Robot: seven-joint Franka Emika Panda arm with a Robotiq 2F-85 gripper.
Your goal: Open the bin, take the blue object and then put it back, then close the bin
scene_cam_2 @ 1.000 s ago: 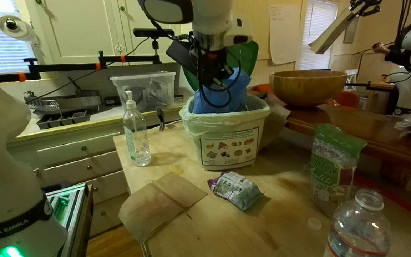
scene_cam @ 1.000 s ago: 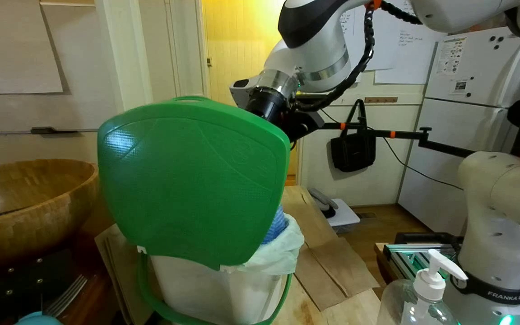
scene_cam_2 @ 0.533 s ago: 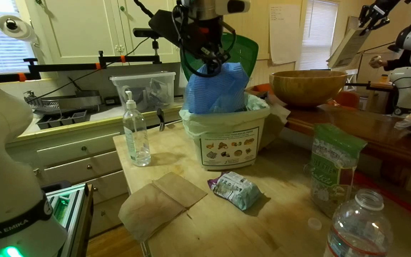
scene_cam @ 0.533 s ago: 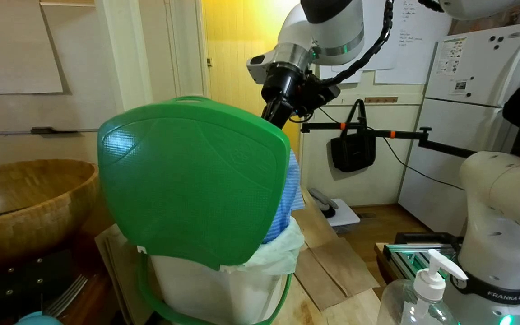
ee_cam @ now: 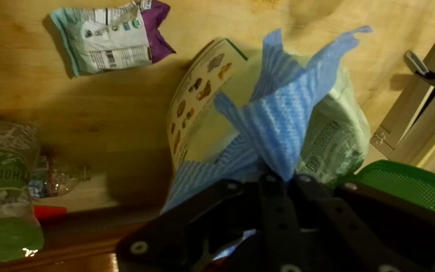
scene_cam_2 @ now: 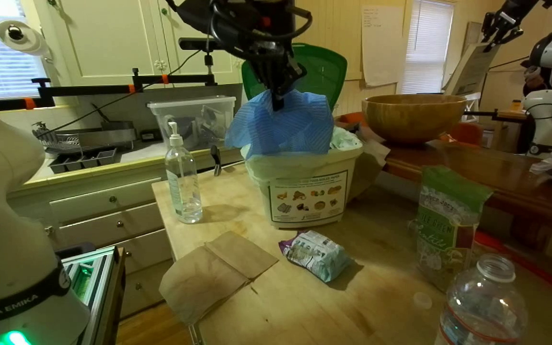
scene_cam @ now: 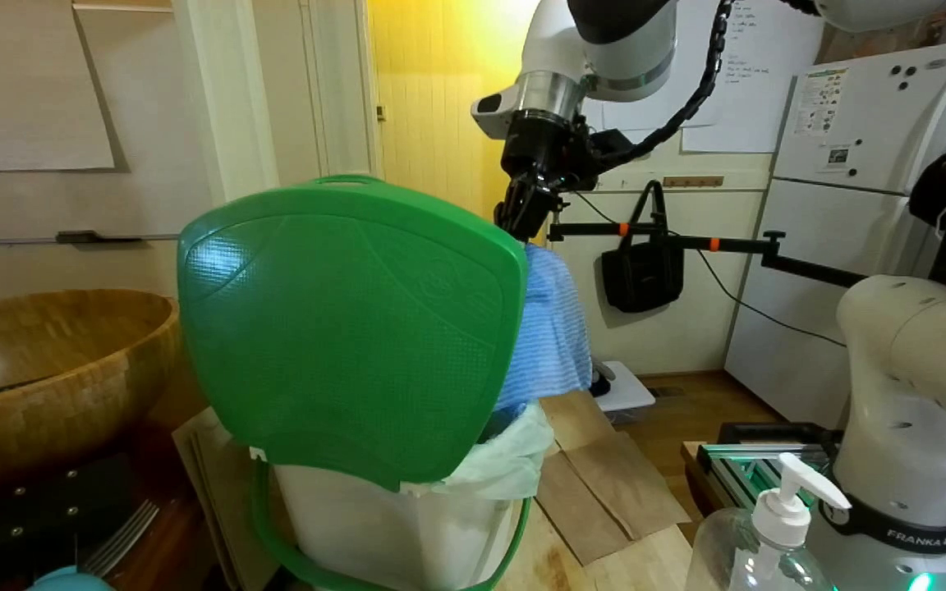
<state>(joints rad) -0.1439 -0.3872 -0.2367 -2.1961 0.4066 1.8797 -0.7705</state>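
1. In an exterior view, the green lid [scene_cam: 350, 328] of the bin [scene_cam: 407, 525] stands raised, hiding most of the bin's mouth. The blue cloth [scene_cam: 551, 328] hangs from the gripper [scene_cam: 516, 226] just past the lid's right edge as seen here. A pale liner [scene_cam: 514, 460] folds over the rim. A wooden bowl [scene_cam: 95, 402] sits at the left; brown paper [scene_cam: 613, 492] lies on the bench [scene_cam: 559, 570]; a pump bottle [scene_cam: 781, 525] stands before the arm's base [scene_cam: 908, 484].

2. In an exterior view, the jaws point down and are clamped on the upper part of the cloth, which drapes above the bin's mouth and covers part of the rim; whether its lower edge touches the liner I cannot tell. The label [scene_cam_2: 308, 199] on the bin shows 8 small pictures in 2 rows. A crumpled packet [scene_cam_2: 316, 254] lies on the bench in front of the bin. Farther right stand a pouch [scene_cam_2: 448, 225] and a clear bottle [scene_cam_2: 484, 306].

3. In the wrist view, the jaws show at the bottom, pinched together on a bunched fold of the cloth, whose corners fan out over the bin's opening. The liner inside bears dark print. The raised lid is at the lower right, the packet at the upper left, and a dark clamp [ee_cam: 434, 77] sits by the bench's edge.
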